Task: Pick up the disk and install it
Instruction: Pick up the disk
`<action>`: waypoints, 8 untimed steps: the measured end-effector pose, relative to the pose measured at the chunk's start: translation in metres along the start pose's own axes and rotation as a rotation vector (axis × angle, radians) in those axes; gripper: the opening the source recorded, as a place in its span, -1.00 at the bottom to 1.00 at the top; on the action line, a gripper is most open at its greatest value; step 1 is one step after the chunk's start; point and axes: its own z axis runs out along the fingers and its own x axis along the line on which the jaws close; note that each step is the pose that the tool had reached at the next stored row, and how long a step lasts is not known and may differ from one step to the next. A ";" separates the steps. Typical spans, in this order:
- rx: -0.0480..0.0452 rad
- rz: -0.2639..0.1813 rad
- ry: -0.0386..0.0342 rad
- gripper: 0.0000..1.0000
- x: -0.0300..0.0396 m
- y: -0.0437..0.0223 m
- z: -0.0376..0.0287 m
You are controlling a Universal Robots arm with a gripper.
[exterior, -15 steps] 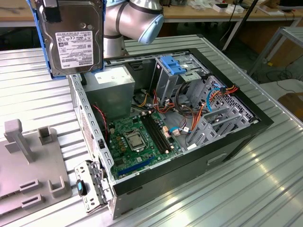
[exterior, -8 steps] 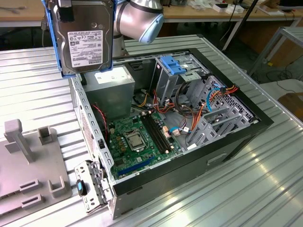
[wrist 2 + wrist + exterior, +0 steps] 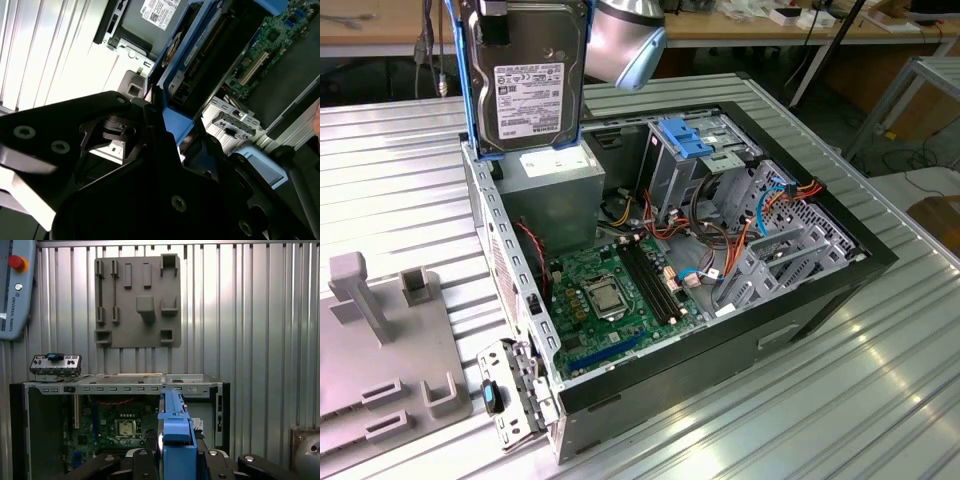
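Exterior view: disk (image 3: 530, 85) hung upright, label outward, just above the open case (image 3: 720, 355) on the table (image 3: 400, 170), over its far corner toward the exterior view's left, touching nothing below. First wrist view: tool (image 3: 176, 457) clenched on the disk, clamped against both sides of its blue rail, disk edge-on over the motherboard (image 3: 100, 422). Risks, as judged: grip looked to sit at the top end only, so a slip or swing could twist the disk out of line; a tilted rail could snag the case rim or the cage (image 3: 790, 245); loose orange and blue cables (image 3: 775, 195) near the cage could get pinched or block seating.
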 end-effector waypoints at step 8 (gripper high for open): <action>0.0002 0.000 -0.0002 -0.26 0.0180 -0.0067 0.0015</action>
